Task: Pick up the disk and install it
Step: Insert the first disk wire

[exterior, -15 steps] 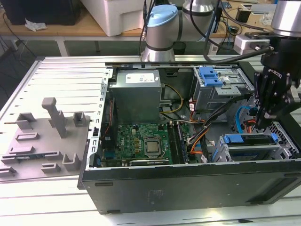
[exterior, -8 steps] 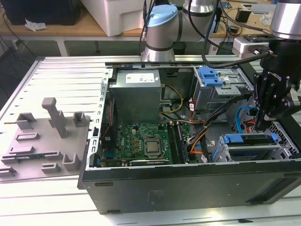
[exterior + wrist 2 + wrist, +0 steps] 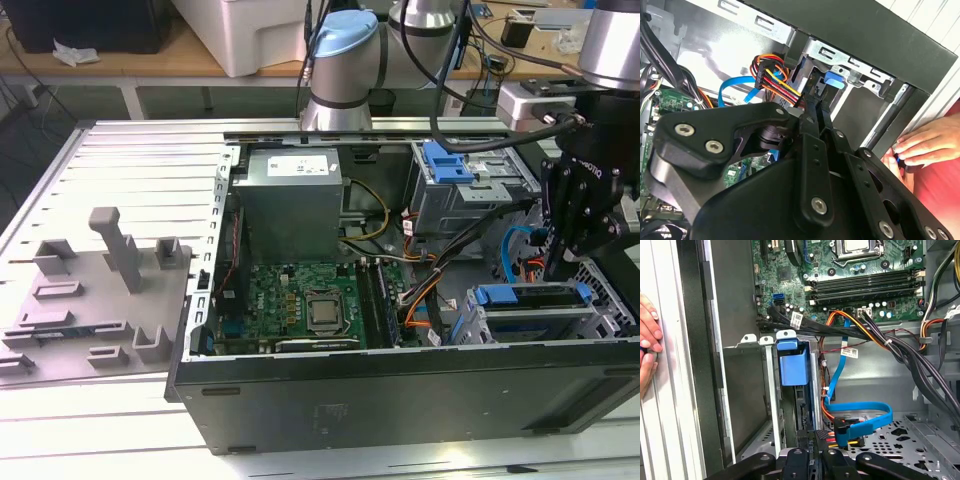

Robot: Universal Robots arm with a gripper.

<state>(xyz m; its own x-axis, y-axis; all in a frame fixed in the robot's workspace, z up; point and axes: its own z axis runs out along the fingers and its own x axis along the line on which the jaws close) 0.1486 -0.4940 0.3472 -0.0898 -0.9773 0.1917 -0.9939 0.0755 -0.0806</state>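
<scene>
My gripper [image 3: 557, 268] hangs low at the exterior view's right, inside the open computer case [image 3: 400, 395], its tip just above the drive bay [image 3: 600, 320] in that corner; it is nearly closed, but whether it has hold of anything I cannot tell.

The disk [image 3: 530, 297] sits in that bay, its blue carrier frame running along the top of the metal cage; in the first wrist view the disk [image 3: 792, 367] stands edge-on between the bay's rails, directly ahead of my gripper [image 3: 815, 445]; in the second wrist view its blue end [image 3: 835, 80] shows just beyond my gripper [image 3: 816, 112].

I judge the picking-up to be done and the install well along, since the disk is inside the bay and not lying loose; whether it is pushed fully home is hidden from me.

A blue data cable [image 3: 860, 415] lies looped on the case floor beside the bay; whether it joins the disk I cannot tell.

The motherboard [image 3: 310, 300] fills the middle of the exterior view, with the grey power supply [image 3: 290, 190] above it; a person's hands are out beyond the case, well apart from my gripper.
</scene>
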